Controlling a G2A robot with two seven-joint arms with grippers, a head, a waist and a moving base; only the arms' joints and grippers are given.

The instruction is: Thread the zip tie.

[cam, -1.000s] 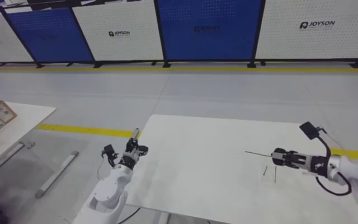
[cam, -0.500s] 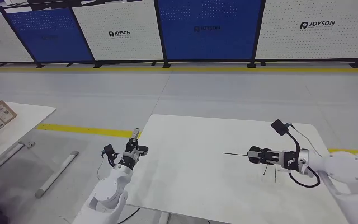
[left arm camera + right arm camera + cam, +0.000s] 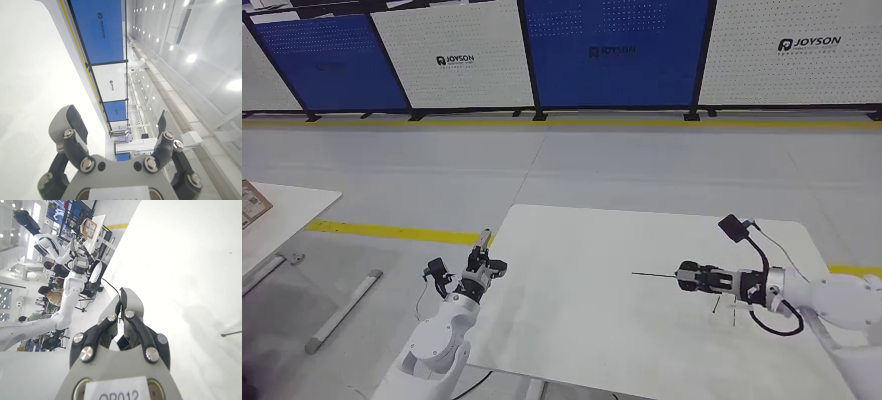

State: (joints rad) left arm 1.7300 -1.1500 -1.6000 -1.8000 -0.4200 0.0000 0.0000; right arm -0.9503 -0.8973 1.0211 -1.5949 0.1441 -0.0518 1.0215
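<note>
I am pinching the zip tie point(image 3: 654, 274) in the right tool point(image 3: 683, 275). Its pads are pressed fully together on one end of the strip, and the rest is sticking out roughly level above the middle of the tabletop point(image 3: 572, 320), pointing toward the other arm. The left tool point(image 3: 119, 115) is gaping wide with nothing between its pads. It is sitting at the opposite edge of the tabletop, well apart from the tie.

My main worry is the long free length. The strip is thin and held only at one end, so I am expecting the tip to droop or wobble with any quick move. That would make the tip hard for the left tool to catch and hard to line up with the locking head.

I cannot tell which end I am gripping, or whether the strip is sitting flat in the pads. If it is twisted, the tail may meet the slot the wrong way round and jam. The hold is also narrow, so a knock from the left tool could swivel the tie or pull it out.

Two spare ties point(image 3: 724, 308) are lying on the tabletop just under my right wrist. A low sweep of that arm could scatter them.
</note>
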